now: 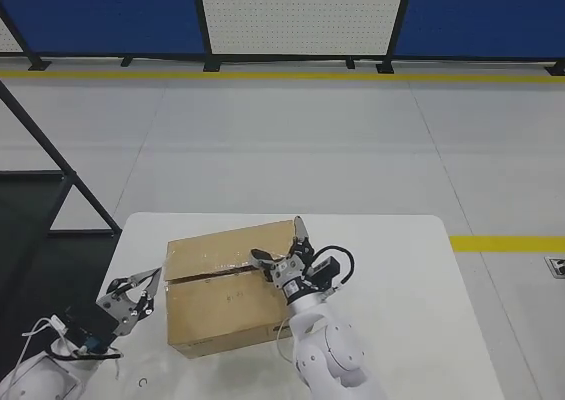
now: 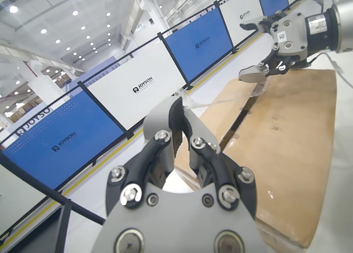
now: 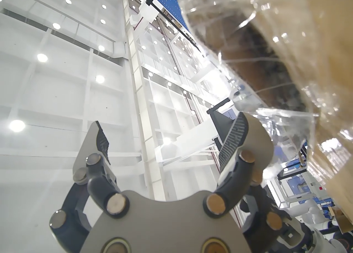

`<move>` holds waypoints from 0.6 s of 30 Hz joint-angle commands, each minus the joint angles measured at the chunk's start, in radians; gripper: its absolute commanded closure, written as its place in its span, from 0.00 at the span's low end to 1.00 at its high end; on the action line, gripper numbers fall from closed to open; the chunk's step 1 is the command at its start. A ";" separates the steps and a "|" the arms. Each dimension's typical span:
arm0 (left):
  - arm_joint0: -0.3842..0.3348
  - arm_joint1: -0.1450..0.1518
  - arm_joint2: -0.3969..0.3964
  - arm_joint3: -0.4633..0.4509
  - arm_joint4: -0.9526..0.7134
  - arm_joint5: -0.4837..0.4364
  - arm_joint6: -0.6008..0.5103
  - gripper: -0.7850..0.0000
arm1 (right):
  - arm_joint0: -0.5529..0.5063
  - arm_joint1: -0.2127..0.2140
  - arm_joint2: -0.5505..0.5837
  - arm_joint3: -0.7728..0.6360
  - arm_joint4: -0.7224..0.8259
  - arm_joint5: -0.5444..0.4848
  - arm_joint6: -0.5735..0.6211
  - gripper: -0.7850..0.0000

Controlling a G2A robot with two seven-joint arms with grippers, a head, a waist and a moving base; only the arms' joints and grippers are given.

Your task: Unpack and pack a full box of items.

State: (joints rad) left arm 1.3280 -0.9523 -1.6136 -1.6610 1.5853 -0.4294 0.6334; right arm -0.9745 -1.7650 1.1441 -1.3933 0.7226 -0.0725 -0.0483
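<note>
A brown cardboard box (image 1: 224,300) lies in the middle of the white table (image 1: 412,300), its top flaps closed along a dark seam (image 2: 242,116). My left gripper (image 1: 152,277) (image 2: 180,105) hovers off the box's left side, shut on the end of a thin strip of clear tape (image 2: 209,103) that stretches back to the seam. My right gripper (image 1: 280,243) (image 2: 245,51) (image 3: 171,127) stands open over the box's far right edge. One of its fingers (image 3: 234,138) rests against crumpled clear tape (image 3: 286,121) on the cardboard (image 3: 325,16).
A black metal frame (image 1: 22,130) stands off the table's left side. Blue and white partition panels (image 1: 302,25) line the far end of the floor. The table surface to the right of the box is bare white.
</note>
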 commanded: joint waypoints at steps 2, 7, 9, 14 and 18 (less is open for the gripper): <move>0.011 0.001 -0.011 -0.005 -0.008 -0.009 0.010 1.00 | 0.005 -0.001 0.004 0.005 0.010 -0.001 0.004 0.00; 0.028 0.001 -0.020 -0.014 -0.005 -0.018 0.005 1.00 | 0.015 -0.003 0.002 0.013 0.023 -0.002 0.020 0.00; 0.029 0.001 -0.019 -0.009 -0.005 -0.017 0.002 1.00 | 0.019 -0.004 -0.001 0.018 0.021 -0.002 0.022 0.00; 0.021 -0.001 -0.007 0.007 -0.005 -0.019 -0.018 1.00 | 0.025 -0.006 -0.007 0.026 0.017 0.010 0.028 0.00; 0.014 -0.002 0.003 0.017 -0.006 -0.022 -0.023 1.00 | 0.023 -0.005 -0.009 0.022 0.023 0.032 0.055 0.00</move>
State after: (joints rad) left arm 1.3434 -0.9541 -1.6123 -1.6468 1.5814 -0.4521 0.6109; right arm -0.9501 -1.7706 1.1353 -1.3692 0.7482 -0.0420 0.0021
